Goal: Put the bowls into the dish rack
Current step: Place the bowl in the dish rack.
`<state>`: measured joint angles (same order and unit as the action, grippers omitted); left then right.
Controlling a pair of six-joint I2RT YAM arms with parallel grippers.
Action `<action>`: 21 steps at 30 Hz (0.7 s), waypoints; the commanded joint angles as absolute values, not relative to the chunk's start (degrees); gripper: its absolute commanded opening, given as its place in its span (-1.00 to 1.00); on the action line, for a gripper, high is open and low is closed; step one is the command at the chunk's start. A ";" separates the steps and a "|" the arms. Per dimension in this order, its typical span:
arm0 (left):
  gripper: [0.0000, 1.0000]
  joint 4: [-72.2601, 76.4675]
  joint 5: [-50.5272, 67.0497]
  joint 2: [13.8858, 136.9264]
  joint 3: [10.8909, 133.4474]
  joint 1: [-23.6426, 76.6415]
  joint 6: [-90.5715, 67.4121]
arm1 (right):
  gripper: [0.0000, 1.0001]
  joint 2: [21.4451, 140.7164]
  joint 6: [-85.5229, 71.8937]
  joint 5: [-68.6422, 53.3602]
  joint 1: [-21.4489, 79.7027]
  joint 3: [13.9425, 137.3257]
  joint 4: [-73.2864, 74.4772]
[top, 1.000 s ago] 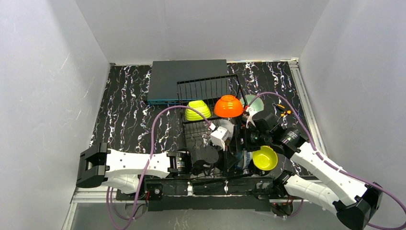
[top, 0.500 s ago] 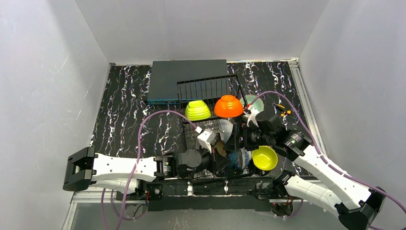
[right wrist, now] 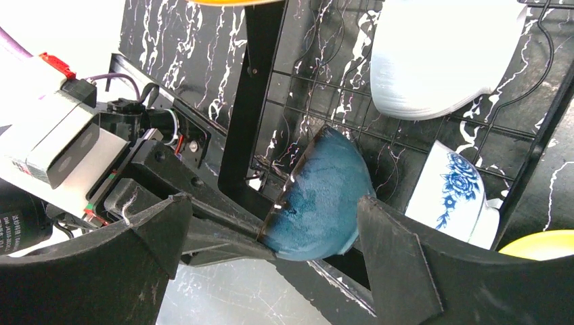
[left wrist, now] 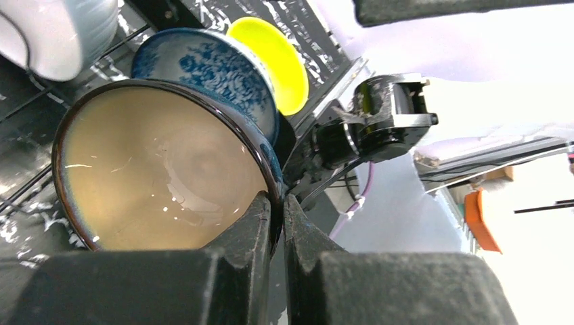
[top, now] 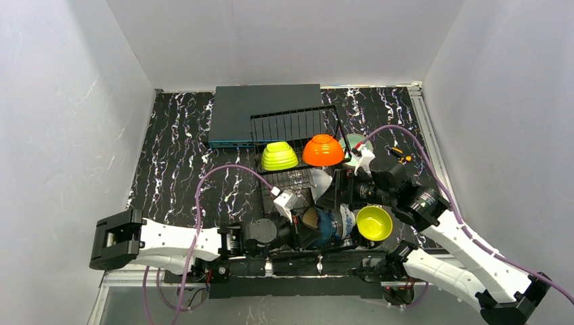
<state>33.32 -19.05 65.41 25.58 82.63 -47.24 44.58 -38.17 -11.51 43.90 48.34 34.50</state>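
My left gripper (top: 300,228) is shut on the rim of a teal bowl (top: 319,227) with a beige inside, held on its side over the near end of the black wire dish rack (top: 291,125). The left wrist view shows the pinch (left wrist: 276,208) on that bowl (left wrist: 162,169). My right gripper (right wrist: 271,206) stands open around the same bowl (right wrist: 321,196), its fingers apart from it. Lime (top: 279,156), orange (top: 323,150), mint (top: 357,143), white (top: 319,181) and blue-white patterned (top: 346,220) bowls rest in or against the rack. A yellow bowl (top: 374,223) lies just right of it.
A flat dark grey box (top: 264,112) lies behind the rack. Small orange and black items (top: 401,156) lie at the right on the marbled black table. White walls close in on three sides. In the left wrist view, the patterned bowl (left wrist: 210,68) sits right behind the held one.
The right gripper has opened a little wider around the teal bowl. The left arm, still shut on the bowl, has drawn back toward the near edge.
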 commanded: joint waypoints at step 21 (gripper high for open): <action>-1.00 75.36 -21.52 82.34 23.92 82.88 -49.04 | 0.97 42.80 -36.30 -8.62 43.68 52.16 33.44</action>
<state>61.41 -18.85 82.26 23.64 82.63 -47.83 43.09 -37.28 -9.30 43.90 49.36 34.41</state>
